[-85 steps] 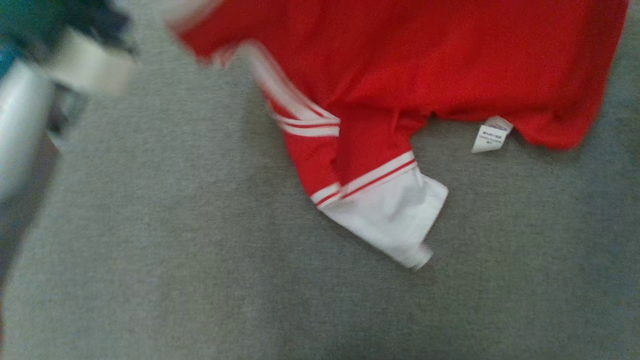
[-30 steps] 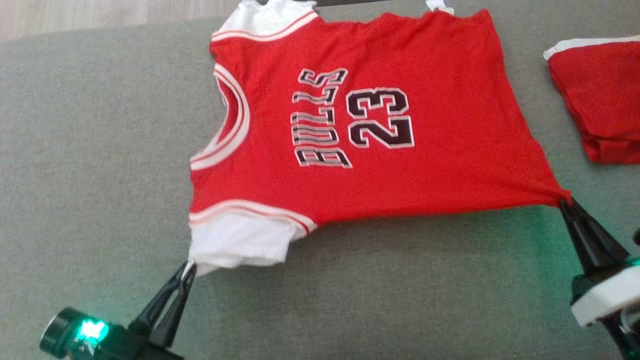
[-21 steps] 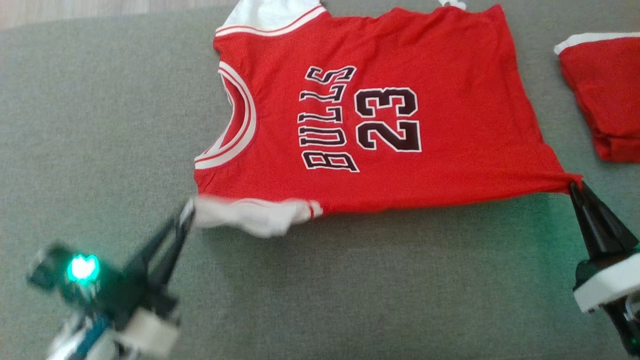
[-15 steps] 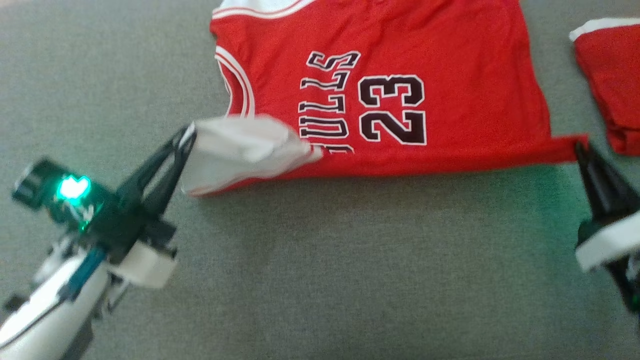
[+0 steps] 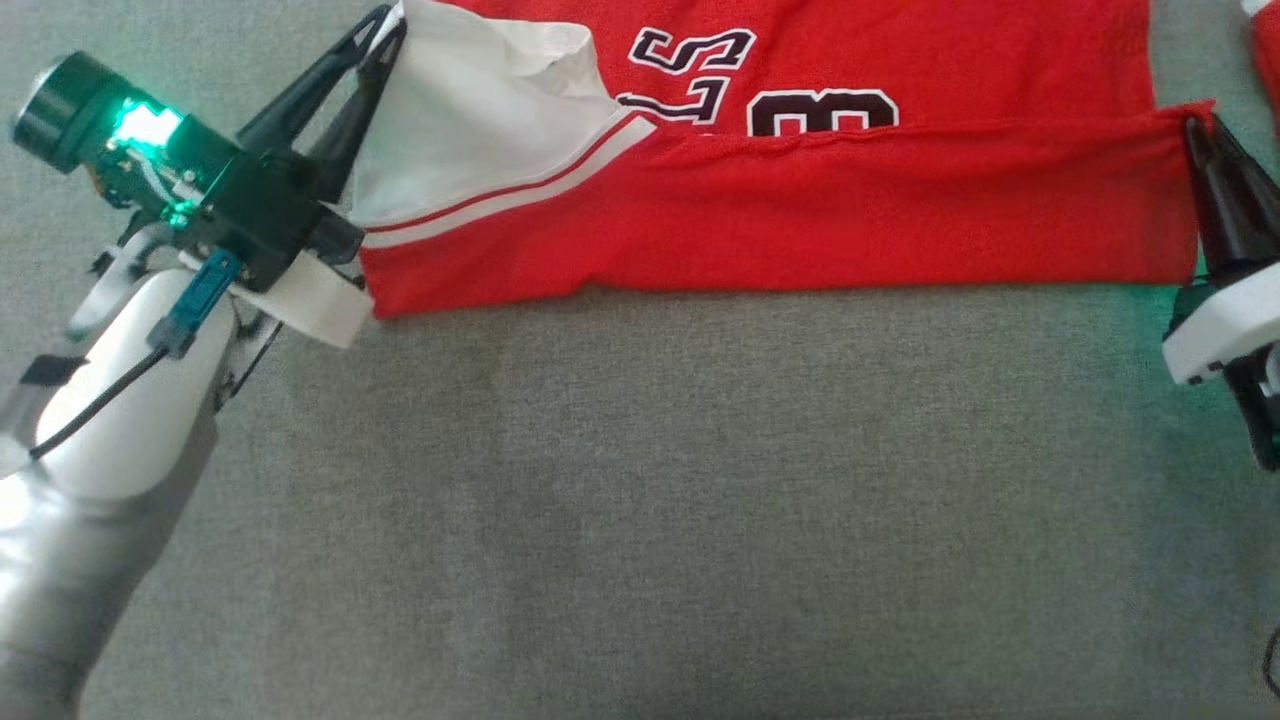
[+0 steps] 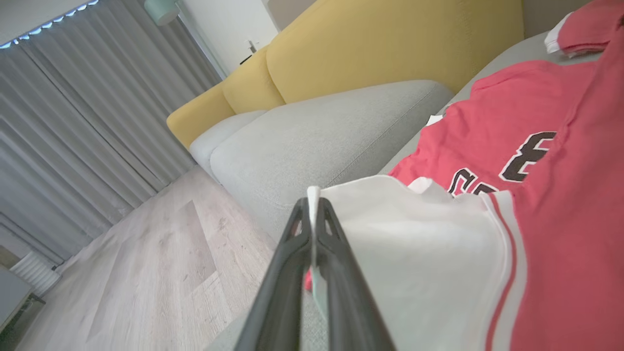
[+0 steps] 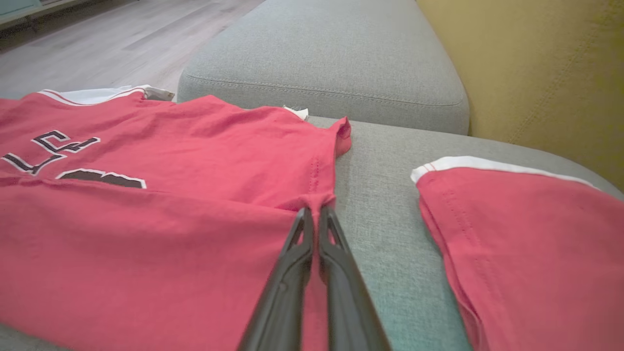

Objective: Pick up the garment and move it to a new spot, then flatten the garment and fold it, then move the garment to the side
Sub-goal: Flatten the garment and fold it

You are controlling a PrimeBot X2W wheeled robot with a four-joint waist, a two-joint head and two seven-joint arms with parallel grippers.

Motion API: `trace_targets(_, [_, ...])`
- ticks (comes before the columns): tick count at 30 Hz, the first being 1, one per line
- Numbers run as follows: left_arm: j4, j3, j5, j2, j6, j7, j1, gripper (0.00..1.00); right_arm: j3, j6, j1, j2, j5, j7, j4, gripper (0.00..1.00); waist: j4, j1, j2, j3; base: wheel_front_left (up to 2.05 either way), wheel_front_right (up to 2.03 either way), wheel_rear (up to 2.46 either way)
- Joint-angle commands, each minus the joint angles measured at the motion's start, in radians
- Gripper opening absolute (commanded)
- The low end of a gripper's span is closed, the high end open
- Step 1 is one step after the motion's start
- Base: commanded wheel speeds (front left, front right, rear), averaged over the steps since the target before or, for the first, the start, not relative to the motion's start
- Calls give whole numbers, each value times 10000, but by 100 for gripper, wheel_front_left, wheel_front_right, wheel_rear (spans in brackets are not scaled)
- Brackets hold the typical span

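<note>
The garment [image 5: 800,230] is a red jersey with black lettering and a white sleeve, spread on the grey sofa cushion [image 5: 640,500]. Its near edge is lifted and doubled over the rest. My left gripper [image 5: 392,20] is shut on the white sleeve corner [image 6: 312,195] at the upper left. My right gripper [image 5: 1192,125] is shut on the red hem corner [image 7: 317,202] at the upper right. The garment's far part runs off the head view's top edge; the wrist views show that part [image 7: 195,141] lying flat.
A second, folded red garment [image 7: 526,234] with a white band lies to the right on the same cushion. Behind are a grey armrest [image 7: 321,58] and yellow back cushions [image 6: 390,44]. Wooden floor [image 6: 161,273] lies beyond the cushion's left edge.
Both grippers have carried the near edge of the garment away from me, folding it over the lettering. The head camera has tilted down, so the whole picture has shifted.
</note>
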Motion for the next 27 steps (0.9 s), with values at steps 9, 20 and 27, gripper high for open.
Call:
trace_targets(9, [143, 1544, -1927, -728, 745, -391, 1470, 100, -241, -7, 102, 432, -723, -840, 74, 100, -45, -3, 0, -231, 0, 0, 0])
trace_targets(20, [627, 1870, -3405, -1064, 718, -54, 3691, 100, -349, -7, 806, 957, -611, -855, -258, 100, -339, -3, 0, -183, 0, 0, 0])
trace_targets(27, [1288, 1698, -4003, -1293, 84, 448, 3761, 0, -281, -7, 859, 1005, -499, -660, -100, 100, -517, -3, 0, -248, 0, 0, 0])
